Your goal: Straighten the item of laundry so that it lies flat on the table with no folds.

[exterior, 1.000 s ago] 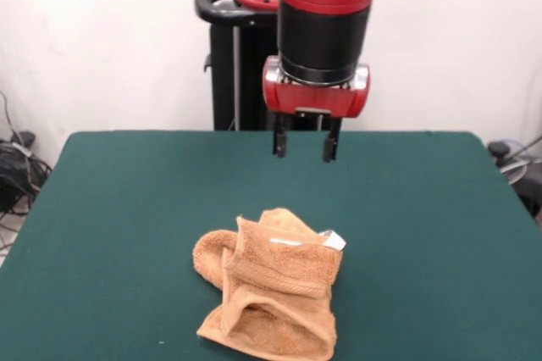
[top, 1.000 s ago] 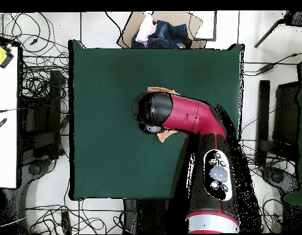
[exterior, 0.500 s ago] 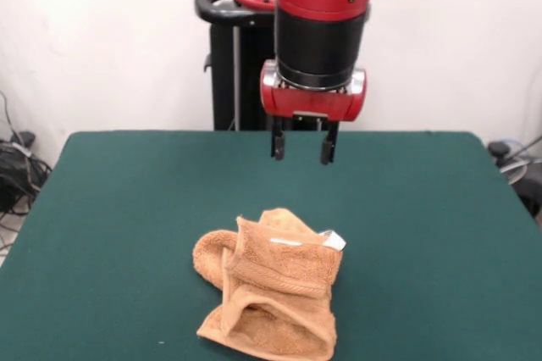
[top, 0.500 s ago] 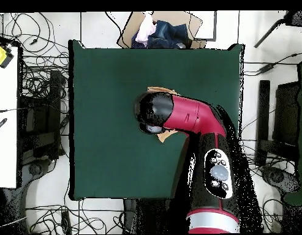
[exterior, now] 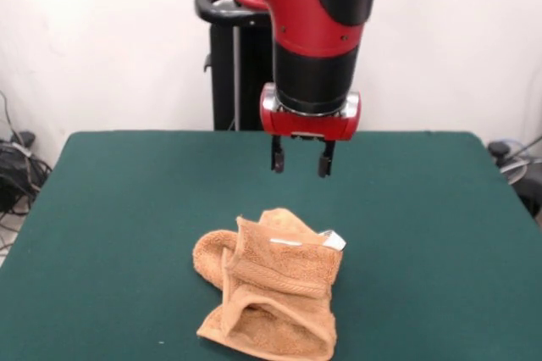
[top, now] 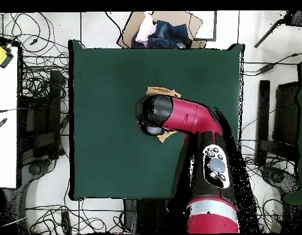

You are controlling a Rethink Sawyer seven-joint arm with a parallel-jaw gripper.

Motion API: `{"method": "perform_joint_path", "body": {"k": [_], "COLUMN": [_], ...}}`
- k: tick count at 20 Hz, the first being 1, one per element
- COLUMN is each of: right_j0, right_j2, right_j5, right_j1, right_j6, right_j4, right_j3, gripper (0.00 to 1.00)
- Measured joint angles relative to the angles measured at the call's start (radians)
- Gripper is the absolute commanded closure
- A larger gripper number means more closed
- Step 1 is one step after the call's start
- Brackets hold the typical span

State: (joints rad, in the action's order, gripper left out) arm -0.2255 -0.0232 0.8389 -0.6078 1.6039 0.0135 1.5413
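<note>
Towel: the small orange-tan terry-cloth towel point(exterior: 269, 287) lies crumpled near the middle of my dark green felt-topped bench point(exterior: 102, 208), toward the 6 o'clock edge in the front view. It is doubled over itself in several thick folds, with a rounded lobe bulging out at its 9 o'clock side.
Tag: a small white tag point(exterior: 332, 240) sticks out at the heap's 1 o'clock corner.
End effector: my end effector point(exterior: 300, 158) hangs in the air at 12 o'clock from the towel, well apart from it, its two fingers spread fully with a clear gap and nothing between them.
Overhead: my arm covers most of the towel; only tan slivers show beside it.
Done: nothing that I can see; no edge lies flat.
Left: as I judge it, all of it: take hold of a corner, draw the layers open, spread the cloth flat.
</note>
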Motion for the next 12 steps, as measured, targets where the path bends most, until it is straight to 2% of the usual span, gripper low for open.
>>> {"method": "perform_joint_path", "body": {"k": [12], "right_j0": [-0.076], "right_j2": [0.019], "right_j5": [0.0], "right_j1": [0.075], "right_j6": [0.0], "right_j4": [0.0], "right_j3": [-0.002], "gripper": [0.0]}}
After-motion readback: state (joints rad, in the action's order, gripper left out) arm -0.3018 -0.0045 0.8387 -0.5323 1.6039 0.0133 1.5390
